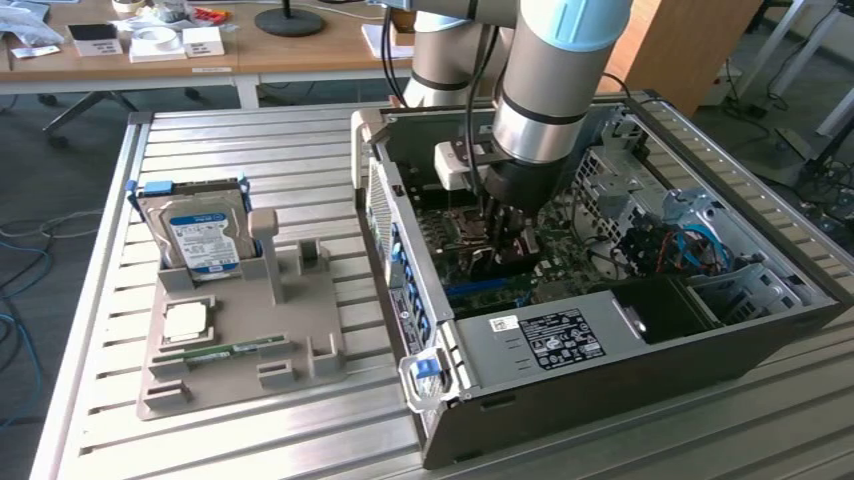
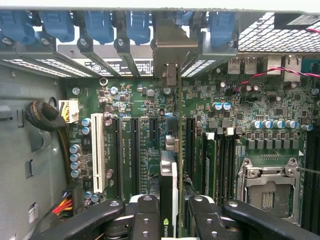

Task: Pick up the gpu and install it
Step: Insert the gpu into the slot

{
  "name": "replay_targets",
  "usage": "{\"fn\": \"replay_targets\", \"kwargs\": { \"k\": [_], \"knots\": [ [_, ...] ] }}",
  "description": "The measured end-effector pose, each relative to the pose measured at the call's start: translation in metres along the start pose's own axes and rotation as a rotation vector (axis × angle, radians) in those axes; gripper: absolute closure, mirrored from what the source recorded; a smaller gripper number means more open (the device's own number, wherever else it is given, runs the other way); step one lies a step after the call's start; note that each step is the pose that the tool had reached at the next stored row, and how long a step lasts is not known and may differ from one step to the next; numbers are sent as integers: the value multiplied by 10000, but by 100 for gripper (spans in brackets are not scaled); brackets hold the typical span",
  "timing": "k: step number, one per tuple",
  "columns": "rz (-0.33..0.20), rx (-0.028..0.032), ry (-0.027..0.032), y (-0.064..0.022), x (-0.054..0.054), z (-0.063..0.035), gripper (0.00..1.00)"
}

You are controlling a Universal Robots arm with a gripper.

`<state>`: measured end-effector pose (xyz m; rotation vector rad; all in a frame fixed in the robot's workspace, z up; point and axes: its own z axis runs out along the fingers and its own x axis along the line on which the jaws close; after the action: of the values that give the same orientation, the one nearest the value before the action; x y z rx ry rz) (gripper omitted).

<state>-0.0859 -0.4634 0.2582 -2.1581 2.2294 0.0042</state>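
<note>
Fingers [image 2: 145, 217] closed on gpu [image 2: 168, 182], clamping both faces. Gpu upright, edge-on, among black expansion slots [image 2: 131, 150] of motherboard [image 2: 235, 107]; cannot tell whether seated. Far end of gpu meets rear bracket row under blue clips [image 2: 100, 22]. Exterior view: arm [image 1: 554, 60] reaches down into open computer case [image 1: 641, 370] on slatted surface [image 1: 267, 140]; hard drive [image 1: 200, 235] well apart.

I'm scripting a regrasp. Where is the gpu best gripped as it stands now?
By its upper edge, from above: the gpu stands on edge over the slots, so its two flat faces suit the gripper, which pinches it that way.
</note>
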Motion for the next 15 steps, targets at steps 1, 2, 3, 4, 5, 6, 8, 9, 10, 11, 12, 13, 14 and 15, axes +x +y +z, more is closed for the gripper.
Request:
{"fn": "replay_targets", "kwargs": {
  "k": [1,2,3,4,5,6,8,9,10,11,12,13,14,15],
  "knots": [
    [0,0,0,0,0,0,73],
    [0,0,0,0,0,0,73],
    [0,0,0,0,0,2,73],
    [0,1,-3,0,0,6,73],
    [0,1,-3,0,0,11,73],
    [0,0,1,0,0,13,73],
    [0,-1,2,1,1,13,73],
    [0,0,0,0,0,14,73],
    [0,0,0,0,0,14,73],
    [0,0,0,0,0,14,73],
    [0,0,0,0,0,14,73],
    [0,0,0,0,0,16,73],
    [0,2,-4,0,0,22,73],
    [0,1,-3,0,0,27,73]
  ]
}}
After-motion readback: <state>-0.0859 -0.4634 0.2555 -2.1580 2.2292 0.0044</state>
